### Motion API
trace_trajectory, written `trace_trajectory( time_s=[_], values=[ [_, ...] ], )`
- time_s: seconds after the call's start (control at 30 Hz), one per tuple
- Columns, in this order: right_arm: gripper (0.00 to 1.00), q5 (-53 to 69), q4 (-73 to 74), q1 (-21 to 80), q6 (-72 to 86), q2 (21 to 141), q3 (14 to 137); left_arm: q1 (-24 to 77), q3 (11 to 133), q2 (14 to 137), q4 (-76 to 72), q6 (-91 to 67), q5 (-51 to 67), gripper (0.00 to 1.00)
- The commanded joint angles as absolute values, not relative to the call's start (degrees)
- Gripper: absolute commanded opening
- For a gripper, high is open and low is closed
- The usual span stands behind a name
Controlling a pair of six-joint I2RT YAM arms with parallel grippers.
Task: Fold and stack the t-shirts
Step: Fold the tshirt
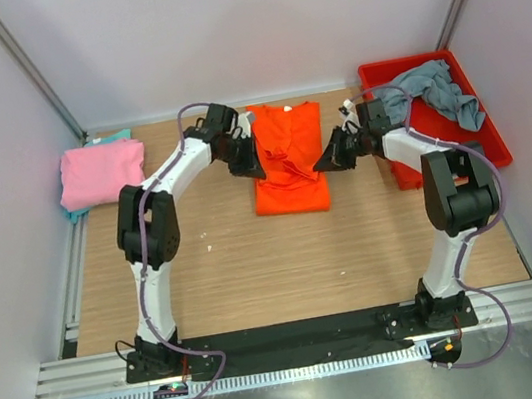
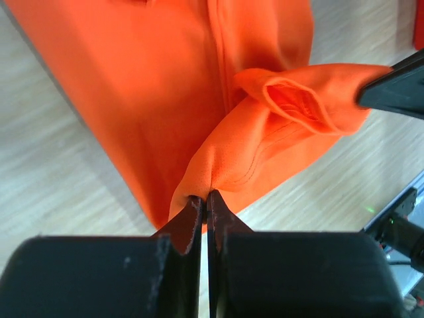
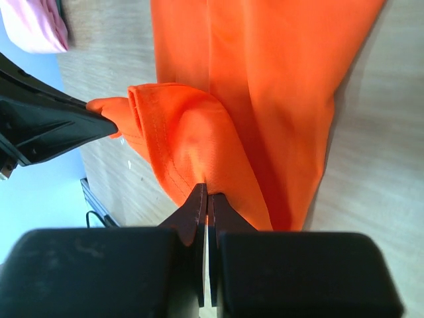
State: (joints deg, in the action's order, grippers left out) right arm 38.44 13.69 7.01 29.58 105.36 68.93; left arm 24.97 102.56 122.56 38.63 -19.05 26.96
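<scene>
The orange t-shirt lies lengthwise in the middle of the table, folded into a narrow strip. My left gripper is shut on its left edge, pinching a raised fold of orange cloth at the fingertips. From the other side, my right gripper is shut on the same shirt, with cloth bunched at its tips. The pink t-shirt sits folded at the far left on top of the teal one. The grey-blue t-shirt lies crumpled in the bin.
A red plastic bin stands at the back right, close behind the right arm. White walls enclose the table on the left, back and right. The pink shirt shows in a corner of the right wrist view.
</scene>
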Motion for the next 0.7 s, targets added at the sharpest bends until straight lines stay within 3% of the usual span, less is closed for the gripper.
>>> trace_trajectory(
  time_s=[0.0,0.27,0.33,0.37,0.4,0.43,0.53,0.6,0.67],
  values=[
    [0.01,39.99,10.11,6.68,27.16,107.74,75.05,24.61,109.15,124.18,38.58,-18.46,26.11,0.0],
    [0.02,38.5,5.46,6.33,28.29,113.98,80.86,23.29,118.81,131.29,37.71,-18.99,23.56,0.0],
    [0.02,37.79,4.84,6.24,28.56,114.87,81.12,23.29,120.32,132.62,38.32,-18.46,21.98,0.05],
    [0.05,37.97,3.79,6.07,28.48,115.48,81.21,23.29,121.11,133.24,38.58,-18.28,21.62,0.08],
    [0.18,37.97,3.95,6.06,27.87,115.75,81.56,23.29,121.37,133.85,39.72,-17.76,21.19,0.17],
    [0.24,37.62,4.74,5.89,27.51,115.66,81.91,23.29,121.9,133.68,40.77,-17.23,19.7,0.22],
    [0.41,35.78,4.75,5.28,25.41,111.29,80.52,23.12,121.38,129.83,45.08,-14.25,19.34,0.3],
    [0.45,34.98,5.01,4.92,24.09,105.77,76.83,22.59,115.78,125.27,43.79,-14.41,19.24,0.39],
    [0.46,34.89,6.41,5.01,23.56,102.32,72.63,21.8,105.68,117.36,39.32,-15.72,19.25,0.56]
  ],
)
